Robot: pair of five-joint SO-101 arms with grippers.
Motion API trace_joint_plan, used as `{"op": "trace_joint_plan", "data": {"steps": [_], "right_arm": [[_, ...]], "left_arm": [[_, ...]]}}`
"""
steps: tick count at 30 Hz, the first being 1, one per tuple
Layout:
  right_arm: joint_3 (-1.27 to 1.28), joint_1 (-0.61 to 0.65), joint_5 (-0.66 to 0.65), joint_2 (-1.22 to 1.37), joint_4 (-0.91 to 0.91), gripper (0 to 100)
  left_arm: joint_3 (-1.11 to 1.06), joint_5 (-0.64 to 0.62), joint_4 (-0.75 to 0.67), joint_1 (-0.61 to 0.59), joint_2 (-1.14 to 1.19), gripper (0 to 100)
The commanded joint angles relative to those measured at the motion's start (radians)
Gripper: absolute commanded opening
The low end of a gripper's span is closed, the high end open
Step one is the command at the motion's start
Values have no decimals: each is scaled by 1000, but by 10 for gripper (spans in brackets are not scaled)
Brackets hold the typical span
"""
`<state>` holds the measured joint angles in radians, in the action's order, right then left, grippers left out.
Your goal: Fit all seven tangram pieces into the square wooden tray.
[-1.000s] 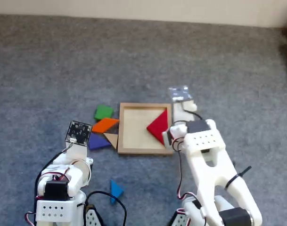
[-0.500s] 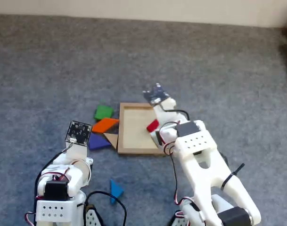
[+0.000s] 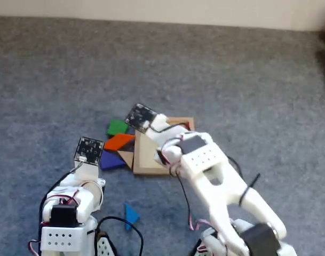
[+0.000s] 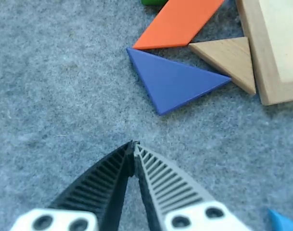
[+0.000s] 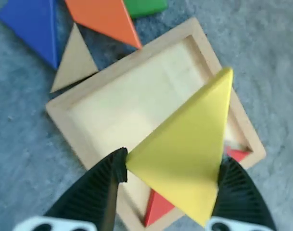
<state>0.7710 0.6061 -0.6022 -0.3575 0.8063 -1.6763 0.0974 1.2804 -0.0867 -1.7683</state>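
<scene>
Since the yellow triangle hangs tilted over the tray in the right wrist view, I'd call this the drop-in step. My take: turn it so its straight sides line up with the rim and with the red piece lying along one side underneath, bring it down flat instead of corner-first, and only let go once it's inside the rim. Otherwise it could perch on the red one or on the wood edge. The right gripper is spread wide and pinches the yellow triangle across its edges.

Left wrist view: the left gripper has its jaws pressed together on nothing and hovers over bare carpet, near the dark blue triangle. Beyond that are the orange piece and the wood triangle, which sits right against the tray's rim.

High view: the right arm reaches across the tray. The green piece, orange piece, dark blue triangle and wood triangle bunch up just off the tray's left edge. A light blue piece lies well apart from them, toward the carpet's near edge between the arm bases. Lots left to fit, by the look of it.
</scene>
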Motion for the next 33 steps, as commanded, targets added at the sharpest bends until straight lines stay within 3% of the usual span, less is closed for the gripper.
{"op": "trace_joint_plan", "data": {"steps": [1,8,11,20,27,33], "right_arm": [[-171,10,-26,124,-12,199],[-321,13,-32,277,-10,199],[-363,13,-101,331,5,199],[-605,13,-192,493,286,204],[-754,13,-195,573,432,362],[-786,13,-193,581,447,368]], "left_arm": [[-22,8,3,12,-19,7],[-22,8,3,12,-19,7],[-22,8,3,12,-19,7],[-22,8,3,12,-19,7],[-22,8,3,12,-19,7],[-22,8,3,12,-19,7]]}}
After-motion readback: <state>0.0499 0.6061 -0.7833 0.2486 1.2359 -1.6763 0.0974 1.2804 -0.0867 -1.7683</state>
